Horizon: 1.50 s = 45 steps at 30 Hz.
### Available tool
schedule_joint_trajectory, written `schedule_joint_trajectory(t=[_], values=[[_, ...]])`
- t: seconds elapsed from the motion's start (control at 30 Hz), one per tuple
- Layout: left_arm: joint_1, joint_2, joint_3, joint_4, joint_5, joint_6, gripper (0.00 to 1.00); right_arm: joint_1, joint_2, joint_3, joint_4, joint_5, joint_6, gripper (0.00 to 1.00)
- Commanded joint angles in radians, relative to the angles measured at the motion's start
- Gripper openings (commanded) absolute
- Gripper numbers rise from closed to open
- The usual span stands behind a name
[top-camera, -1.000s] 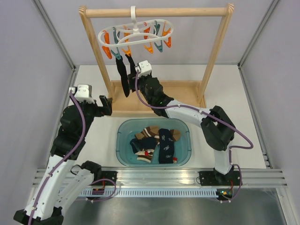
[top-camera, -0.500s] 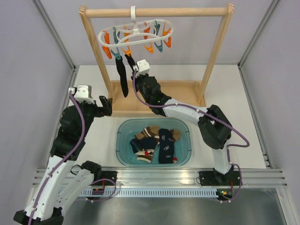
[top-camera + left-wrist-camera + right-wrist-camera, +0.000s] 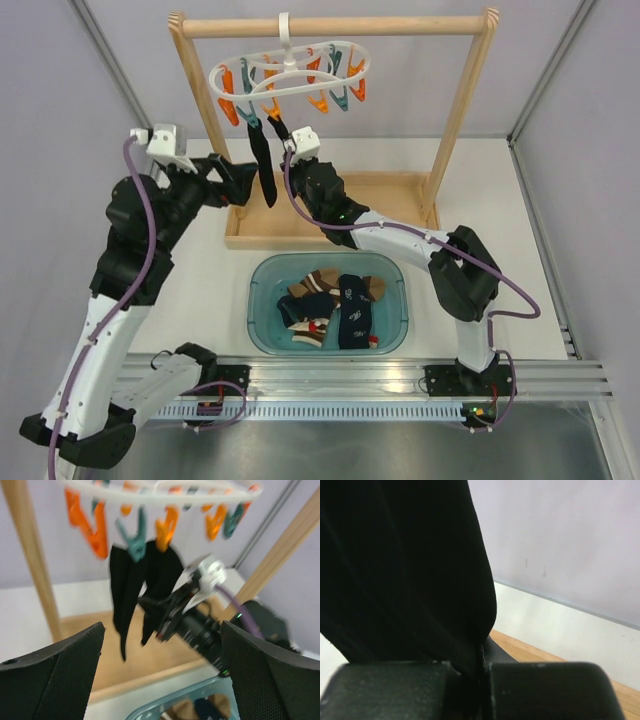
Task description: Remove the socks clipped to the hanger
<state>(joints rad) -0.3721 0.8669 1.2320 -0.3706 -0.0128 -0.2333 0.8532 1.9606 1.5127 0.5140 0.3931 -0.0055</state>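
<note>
Two dark socks point(image 3: 126, 587) are shown hanging just beside each other from the hanger point(image 3: 290, 72), toward twelve o'clock in the overhead view. One is clipped under a teal peg point(image 3: 134, 542), the other under an orange peg point(image 3: 166, 530). At their nine o'clock, the left gripper point(image 3: 243, 182) is held with fingers spread wide and nothing between them. At their three o'clock, the right gripper point(image 3: 481, 680) is pressed together, pinching the right-hand sock low down.

Several risks can be judged. If the left fingers are advanced carelessly, the left sock could be knocked. If the pinched sock is pulled sideways rather than downward, the hanger could be swung or unhooked from the wooden rail point(image 3: 335, 27). The thin pinch could be slipped, or the neighbouring sock dragged along.

The pegs are blurred in the left wrist view. The right wrist view is about half filled by black cloth, so the amount of fabric caught cannot be told.
</note>
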Motion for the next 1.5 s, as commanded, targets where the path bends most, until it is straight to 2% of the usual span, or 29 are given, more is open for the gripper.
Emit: schedule_joint_trajectory(t=[0.0,0.07,0.23,0.37,0.8,1.07,1.47], values=[[-0.021,0.090,0.180,-0.024,0.134,-0.103,1.00,0.009,-0.049,0.006,-0.003,-0.007,-0.004,0.01],[-0.024,0.136,0.291,-0.034,0.174,-0.154,1.00,0.009,-0.051,0.004,-0.005,-0.008,0.002,0.01],[-0.031,0.219,0.421,-0.080,0.201,-0.244,1.00,0.012,-0.052,0.009,-0.014,-0.013,0.002,0.01],[-0.053,0.293,0.460,-0.097,0.212,-0.305,1.00,0.012,-0.063,0.006,-0.020,-0.010,0.002,0.01],[-0.215,0.391,0.488,-0.096,-0.093,-0.284,1.00,0.029,-0.118,-0.042,-0.015,-0.013,0.045,0.01],[-0.240,0.454,0.521,-0.074,-0.217,-0.262,1.00,0.043,-0.146,-0.072,-0.006,-0.008,0.039,0.01],[-0.241,0.515,0.538,-0.022,-0.312,-0.222,1.00,0.063,-0.157,-0.075,-0.011,-0.025,0.039,0.01]])
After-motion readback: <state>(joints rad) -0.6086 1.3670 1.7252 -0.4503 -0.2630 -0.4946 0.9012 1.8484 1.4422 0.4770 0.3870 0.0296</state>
